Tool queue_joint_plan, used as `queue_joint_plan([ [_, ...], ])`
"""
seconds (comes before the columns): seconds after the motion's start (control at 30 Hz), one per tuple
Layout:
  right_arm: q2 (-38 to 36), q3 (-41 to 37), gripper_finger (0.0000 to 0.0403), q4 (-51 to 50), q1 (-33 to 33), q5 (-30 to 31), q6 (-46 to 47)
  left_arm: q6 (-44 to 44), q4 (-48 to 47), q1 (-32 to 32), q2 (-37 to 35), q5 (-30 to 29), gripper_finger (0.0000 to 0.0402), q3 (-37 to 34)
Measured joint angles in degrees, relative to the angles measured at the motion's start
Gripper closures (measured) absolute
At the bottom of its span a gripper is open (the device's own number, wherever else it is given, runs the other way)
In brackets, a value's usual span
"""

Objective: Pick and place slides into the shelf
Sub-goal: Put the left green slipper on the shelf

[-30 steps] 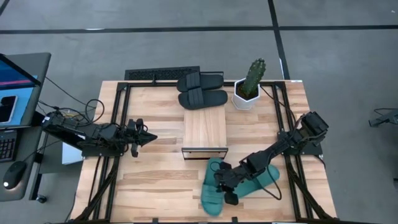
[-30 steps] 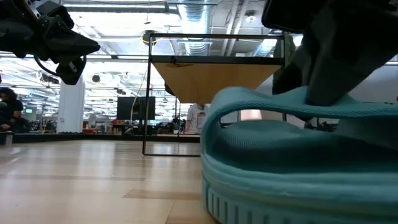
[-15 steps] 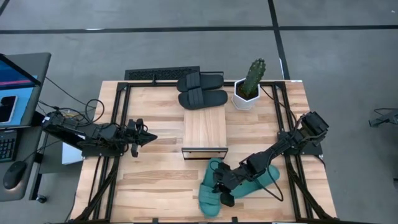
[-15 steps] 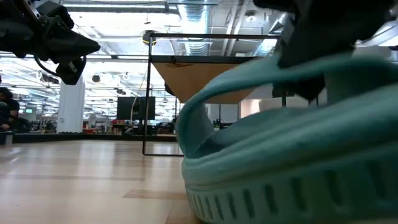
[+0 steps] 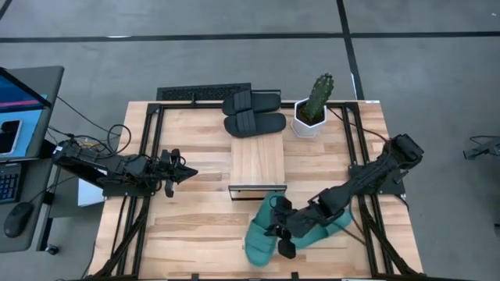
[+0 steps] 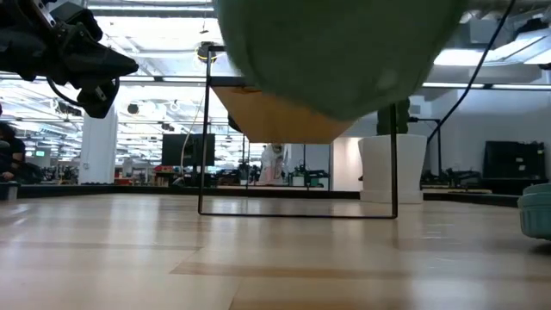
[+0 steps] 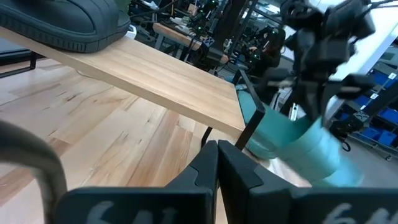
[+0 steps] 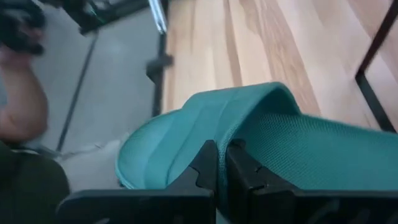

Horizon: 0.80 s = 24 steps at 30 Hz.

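My right gripper [image 5: 281,232] [image 8: 222,163] is shut on a teal slide [image 5: 262,242], which hangs above the table near its front edge and fills the top of the low view [image 6: 336,52]. The second teal slide [image 5: 332,226] lies on the table under my right arm and shows at the low view's edge [image 6: 538,211]. Two black slides [image 5: 254,101] [image 5: 255,123] lie across the far end of the shelf [image 5: 258,164]; one rests sole down on the plank [image 7: 68,22]. My left gripper [image 5: 186,173] [image 7: 217,155] is shut and empty, left of the shelf. My right gripper pinches the teal slide's wide strap at its edge [image 8: 231,132] between its two fingers. The fingers come slanting down from the table's right side. The slide is lifted clear of the table and tilted, its free end [image 5: 254,251] toward the near left.
A potted cactus [image 5: 314,109] stands right of the black slides at the far edge. A dark keyboard [image 5: 191,94] lies at the far edge, left of them. Black rails [image 5: 148,156] [image 5: 361,156] run along both table sides. Bare wood lies left of the shelf.
My right gripper has risen and gone a little toward the table's left edge with the teal slide. The slide has come off the table, first tipping up at one end, then lifted clear. The second teal slide has stayed on the table.
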Motion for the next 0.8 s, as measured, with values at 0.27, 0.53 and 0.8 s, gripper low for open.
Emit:
queue_joint_plan([
  [0.27, -3.1, 3.8, 0.0402, 0.0, 1.2, 4.0, -0.1, 0.0, -0.2, 0.0, 0.0, 0.0, 0.0401, 0.0],
  [0.53, -3.6, 10.4, 0.0403, -1.0, 0.9, 8.2, -2.6, 0.0, -1.1, 0.0, 0.0, 0.0, 0.0402, 0.0],
  [0.8, -3.6, 15.3, 0.0403, -4.4, -4.1, 18.1, -5.6, 0.1, -1.1, 0.0, 0.0, -0.4, 0.0402, 0.0],
])
